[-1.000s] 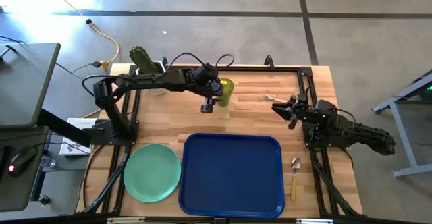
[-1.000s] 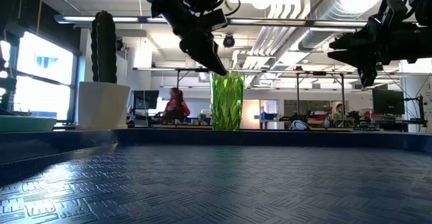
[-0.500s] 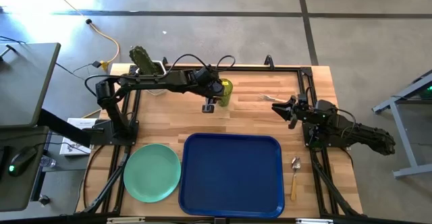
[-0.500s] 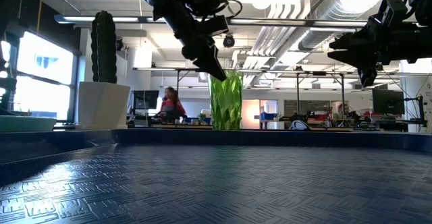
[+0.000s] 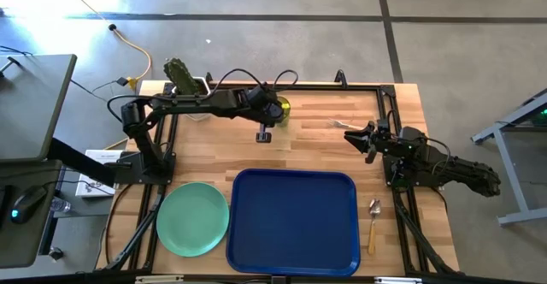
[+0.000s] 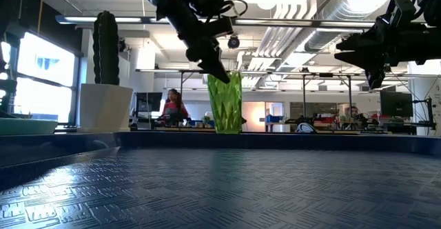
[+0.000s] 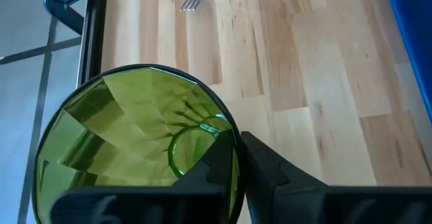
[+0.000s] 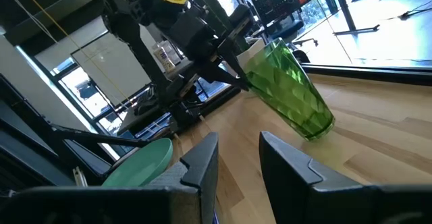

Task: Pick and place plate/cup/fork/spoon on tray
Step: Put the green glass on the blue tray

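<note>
Left gripper (image 6: 215, 69) is clamped on the rim of the cup (image 6: 226, 102), one finger inside, so the tumbler is tipped for lifting toward the tray (image 5: 295, 220) just below it; right gripper (image 5: 357, 136) is held narrowly parted, well apart.

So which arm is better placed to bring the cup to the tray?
The left. Its gripper already pinches the rim of the tilted cup, while the right gripper waits near the fork.
</note>
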Controlling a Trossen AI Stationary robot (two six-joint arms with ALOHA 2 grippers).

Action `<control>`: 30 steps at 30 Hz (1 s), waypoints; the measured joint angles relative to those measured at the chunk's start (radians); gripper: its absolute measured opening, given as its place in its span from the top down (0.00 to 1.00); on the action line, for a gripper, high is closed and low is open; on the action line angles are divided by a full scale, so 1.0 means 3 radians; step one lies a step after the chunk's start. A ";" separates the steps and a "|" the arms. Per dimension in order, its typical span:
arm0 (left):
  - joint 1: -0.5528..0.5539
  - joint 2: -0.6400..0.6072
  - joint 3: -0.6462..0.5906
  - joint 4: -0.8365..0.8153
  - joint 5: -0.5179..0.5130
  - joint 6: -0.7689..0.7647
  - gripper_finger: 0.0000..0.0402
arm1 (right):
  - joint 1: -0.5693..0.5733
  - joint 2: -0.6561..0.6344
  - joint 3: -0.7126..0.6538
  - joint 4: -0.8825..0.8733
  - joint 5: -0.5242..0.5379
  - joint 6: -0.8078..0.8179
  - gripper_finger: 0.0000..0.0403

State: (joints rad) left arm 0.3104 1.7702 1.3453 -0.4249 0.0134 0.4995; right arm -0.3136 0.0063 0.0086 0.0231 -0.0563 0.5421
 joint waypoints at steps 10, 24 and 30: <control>-0.0168 -0.0019 0.0000 -0.0040 -0.0015 -0.0092 0.99 | 0.0000 0.0000 0.0000 0.0000 0.0000 0.0000 0.76; -0.0557 -0.0641 0.0000 -0.0705 -0.0334 -0.1166 0.99 | -0.0001 0.0001 -0.0001 0.0001 -0.0001 0.0000 0.76; -0.0771 -0.0969 0.0000 -0.0916 -0.0432 -0.1971 0.98 | 0.0000 0.0001 0.0000 0.0001 0.0000 0.0000 0.76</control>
State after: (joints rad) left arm 0.0792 1.4796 1.3453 -0.6997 -0.1162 -0.0918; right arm -0.3135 0.0067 0.0085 0.0235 -0.0563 0.5421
